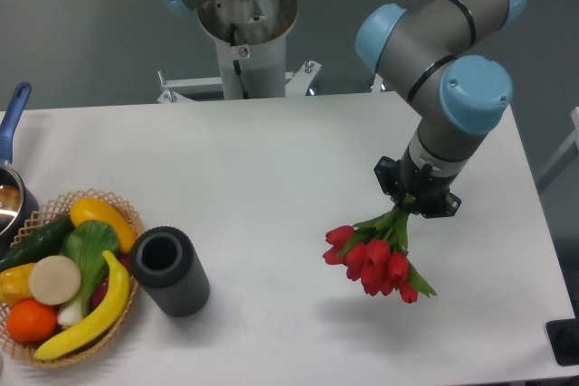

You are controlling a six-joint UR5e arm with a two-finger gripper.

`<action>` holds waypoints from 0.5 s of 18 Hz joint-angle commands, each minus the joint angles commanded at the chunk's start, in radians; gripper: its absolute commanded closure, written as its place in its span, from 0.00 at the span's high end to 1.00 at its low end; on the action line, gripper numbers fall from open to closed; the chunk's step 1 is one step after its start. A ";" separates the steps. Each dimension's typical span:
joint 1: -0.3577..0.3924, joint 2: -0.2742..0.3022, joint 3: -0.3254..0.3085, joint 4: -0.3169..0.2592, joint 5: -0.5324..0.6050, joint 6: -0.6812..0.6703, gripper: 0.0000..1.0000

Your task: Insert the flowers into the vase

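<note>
Camera view from above the white worktop (271,178): a bunch of red tulip buds with green stems and leaves (375,258) hangs at the right side, lifted off the surface, with its soft shadow on the worktop below it. The buds point down and toward the viewer, the stems rising into the black pincer (412,198), which is clamped on the stem ends. The grey arm with pale blue joint caps (448,61) reaches down to it from the upper right.

Well apart, at the lower left, the short dark grey matte cylindrical vase (170,270) stands with its round hole facing up and slightly tilted to the left. It sits just beside a round wicker basket of plastic vegetables and fruit (68,288). At the left edge shows part of a steel pot with a blue handle (11,160).
</note>
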 joint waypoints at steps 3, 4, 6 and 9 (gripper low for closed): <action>0.000 0.006 -0.002 0.000 0.000 0.002 0.00; -0.002 0.008 -0.002 0.000 0.000 0.002 0.00; -0.006 0.009 0.002 0.005 -0.002 0.000 0.00; -0.011 0.029 0.002 0.011 -0.015 0.000 0.00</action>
